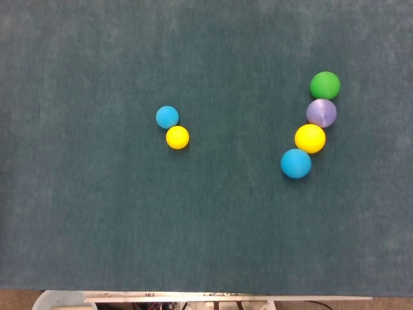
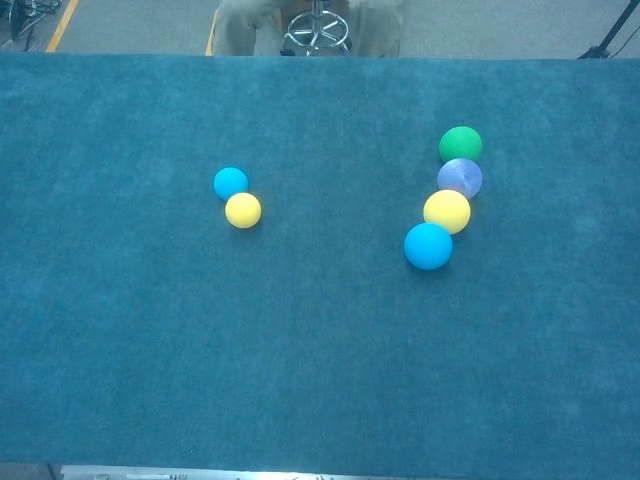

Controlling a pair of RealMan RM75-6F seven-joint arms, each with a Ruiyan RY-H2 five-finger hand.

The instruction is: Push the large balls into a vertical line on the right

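Several large balls lie in a slightly slanted row on the right of the blue cloth: a green ball [image 1: 324, 85] [image 2: 460, 144] farthest, then a purple ball [image 1: 321, 113] [image 2: 459, 178], a large yellow ball [image 1: 310, 138] [image 2: 446, 211] and a large blue ball [image 1: 295, 163] [image 2: 428, 246] nearest, each touching its neighbour. The row leans to the left toward its near end. Neither hand shows in the head view or the chest view.
Left of centre a small blue ball [image 1: 167, 117] [image 2: 230, 183] and a small yellow ball [image 1: 177, 137] [image 2: 243, 210] lie touching. A person's legs and a stool base [image 2: 317, 27] stand beyond the table's far edge. The table's front edge [image 1: 206, 294] runs along the bottom.
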